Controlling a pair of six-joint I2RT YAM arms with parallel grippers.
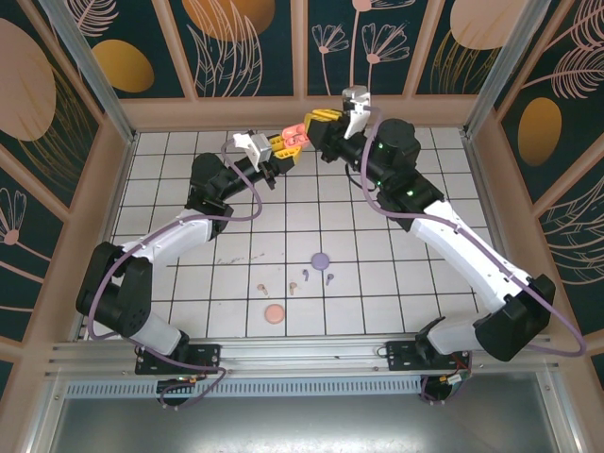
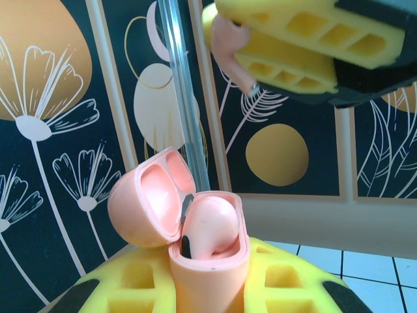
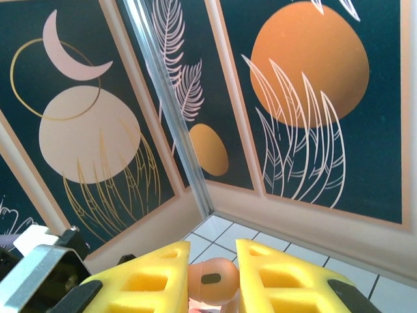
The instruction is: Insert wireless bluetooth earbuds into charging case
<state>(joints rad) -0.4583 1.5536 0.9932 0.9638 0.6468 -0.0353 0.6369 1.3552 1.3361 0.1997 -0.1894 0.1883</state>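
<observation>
From above, the two arms meet over the far side of the tiled surface (image 1: 189, 283). The left fingers (image 1: 281, 146) grip a salmon-pink charging case (image 1: 293, 137) in the air. The right fingers (image 1: 319, 120) sit just beside it, though what they pinch is too small to tell here. Well apart from them, near the arm bases, four loose earbuds (image 1: 293, 288) lie on the surface. They rest between a round purple case (image 1: 320, 259) and a round salmon case (image 1: 274, 313).

The left wrist camera shows the left fingers (image 2: 130, 280), yellow and ribbed, clamped on either side of the charging case (image 2: 208, 270), which stands upright. Its lid (image 2: 146, 205) is swung open to the left. A seated earbud (image 2: 212, 225) already fills one socket of the case. Above and to the right, the right fingers (image 2: 306, 39) are closed on a pink earbud (image 2: 225, 42). Its stem slants down toward the case without touching it.

The right wrist camera shows the right fingers (image 3: 280, 274) closed on the pink earbud (image 3: 212, 280), held between their two yellow pads. Behind them stand the painted wall panels and a corner of the tiled surface (image 3: 221, 231).
</observation>
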